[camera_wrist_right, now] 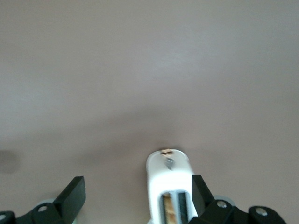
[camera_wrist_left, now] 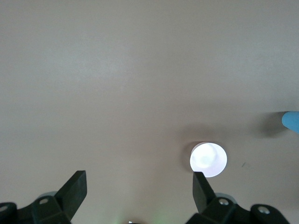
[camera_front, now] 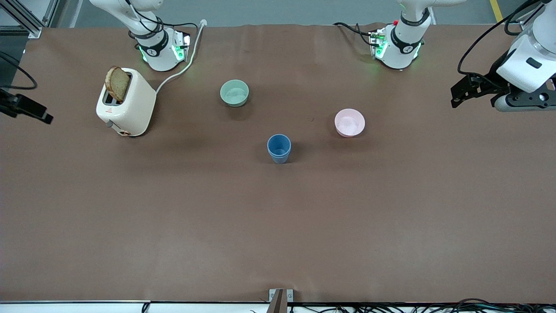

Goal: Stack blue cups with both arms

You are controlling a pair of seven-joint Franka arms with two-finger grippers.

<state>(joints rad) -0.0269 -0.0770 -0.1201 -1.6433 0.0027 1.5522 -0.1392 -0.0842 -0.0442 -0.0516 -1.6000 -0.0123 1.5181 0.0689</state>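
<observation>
Left gripper [camera_wrist_left: 139, 186] wide open, empty; right gripper [camera_wrist_right: 138, 191] likewise; blue cups [camera_front: 279, 148] untouched.

Brown tabletop [camera_front: 278, 226] under even light — grey floor [camera_front: 278, 12] past its top edge, cables [camera_front: 434, 306] along the bottom.

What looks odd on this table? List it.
Only one blue cup shows, upright mid-table, apparently with a second nested inside. A bread slice leans askew out of the toaster. Both bowls sit upright, nothing spilled. Both grippers, left and right, wait open, empty.
</observation>
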